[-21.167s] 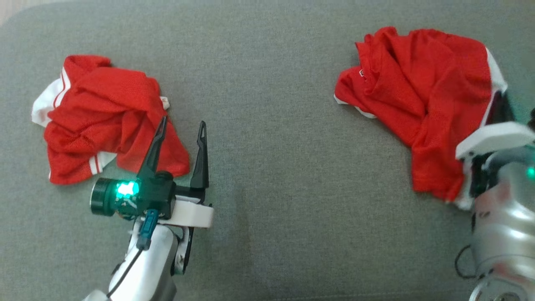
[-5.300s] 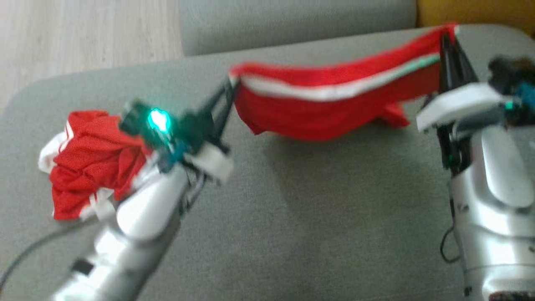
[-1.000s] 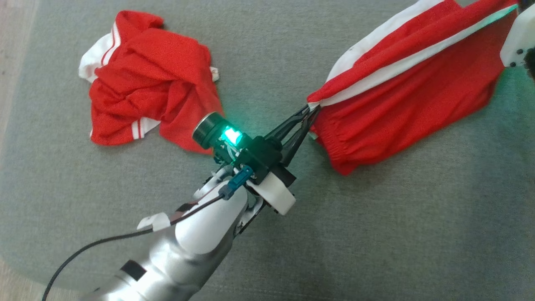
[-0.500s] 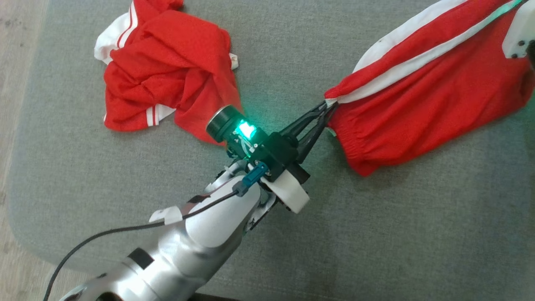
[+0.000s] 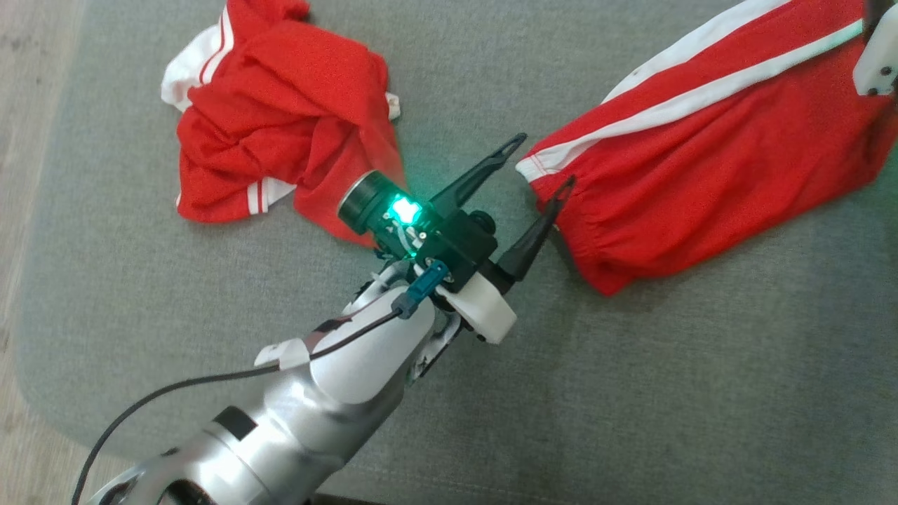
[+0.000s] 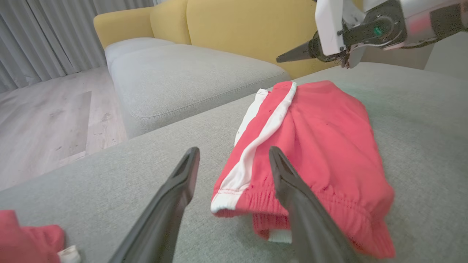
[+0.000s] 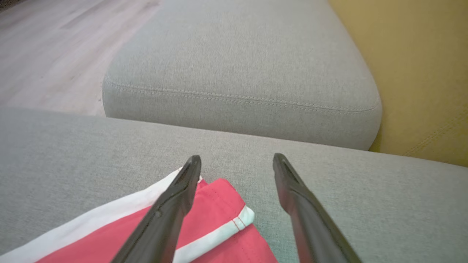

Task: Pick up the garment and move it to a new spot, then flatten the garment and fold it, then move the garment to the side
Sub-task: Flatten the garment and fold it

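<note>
Head view, nearest first: silver left forearm (image 5: 337, 379) rises from the bottom edge, a black cable (image 5: 175, 393) trailing off it and a green light (image 5: 403, 210) lit at the wrist. Left tool (image 5: 544, 161) is spread wide with nothing in it. Its two dark fingers flank the near corner of the garment (image 5: 701, 161): one tip is over the bare grey cushion (image 5: 631, 386), the other at the gathered waistband edge. Touching or just apart, cannot tell. Garment is a pair of red shorts with a white side stripe, lying on the cushion with soft wrinkles. It runs out long from the left tool toward the upper right of the view. Left wrist view agrees: waistband corner between the open fingers, cloth resting on the cushion. To the robot's left, apart from the garment, a crumpled red cloth (image 5: 273, 119) with white trim sits in a heap near the cushion's edge. Farther out, right tool (image 7: 237, 157) is at the garment's far end, fingers wide apart and empty. In the right wrist view one finger hangs over the striped hem corner, the other over bare cushion. Beyond: a second grey seat (image 7: 237, 65), yellow sofa (image 6: 248, 29), pale wooden floor (image 7: 55, 44), grey curtains (image 6: 47, 33).
</note>
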You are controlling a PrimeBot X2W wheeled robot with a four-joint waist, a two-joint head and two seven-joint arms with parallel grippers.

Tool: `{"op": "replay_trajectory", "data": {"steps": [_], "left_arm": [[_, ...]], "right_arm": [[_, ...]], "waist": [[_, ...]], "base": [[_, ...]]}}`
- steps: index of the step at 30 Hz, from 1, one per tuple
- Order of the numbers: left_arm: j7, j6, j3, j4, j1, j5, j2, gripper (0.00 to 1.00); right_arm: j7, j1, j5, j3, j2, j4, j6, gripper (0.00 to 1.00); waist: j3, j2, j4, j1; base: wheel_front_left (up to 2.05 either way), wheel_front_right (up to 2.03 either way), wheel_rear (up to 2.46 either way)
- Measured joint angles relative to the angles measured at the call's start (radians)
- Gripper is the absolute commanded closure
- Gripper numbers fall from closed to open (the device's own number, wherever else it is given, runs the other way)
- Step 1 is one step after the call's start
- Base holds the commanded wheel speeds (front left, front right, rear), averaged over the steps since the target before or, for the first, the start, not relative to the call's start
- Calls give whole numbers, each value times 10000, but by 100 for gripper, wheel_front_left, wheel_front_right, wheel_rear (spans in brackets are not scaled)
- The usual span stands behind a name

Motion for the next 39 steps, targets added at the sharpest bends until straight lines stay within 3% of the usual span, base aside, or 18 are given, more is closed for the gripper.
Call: {"op": "replay_trajectory", "data": {"steps": [7,12,21,26,29,33,39], "left_arm": [[-6,531,692,-90,196,113,230,0],[-35,1279,1787,-884,591,278,857,0],[-35,2105,3340,-2088,2395,274,1386,0],[-33,2514,4159,-2543,4043,209,1561,0],[-33,2598,4408,-2660,5158,215,1536,0],[-33,2598,4564,-2671,6136,619,1521,0],[-33,2320,4874,-2859,6076,976,1415,0]], "right_arm": [[-1156,156,1053,-255,387,-105,0,0],[-2220,1052,2155,-150,769,-1018,0,0],[-2617,4141,3739,59,1141,-4431,0,0],[-2633,6896,3760,-508,1965,-6909,0,0],[-2633,8622,3603,-669,2535,-7764,0,0],[-2631,10180,3131,-819,2796,-8378,0,0],[-2257,10210,2406,-1191,2872,-8999,0,0]], "waist": [[-845,0,-297,-2],[-1550,0,-642,-2],[-2598,1,-1192,-3],[-3111,1,-1579,-3],[-3333,1,-1817,-3],[-3452,1,-1996,-3],[-3079,1,-1860,0]], "base": [[0,0,0],[0,0,0],[0,0,0],[0,0,0],[0,0,0],[0,0,0],[0,0,0]]}}
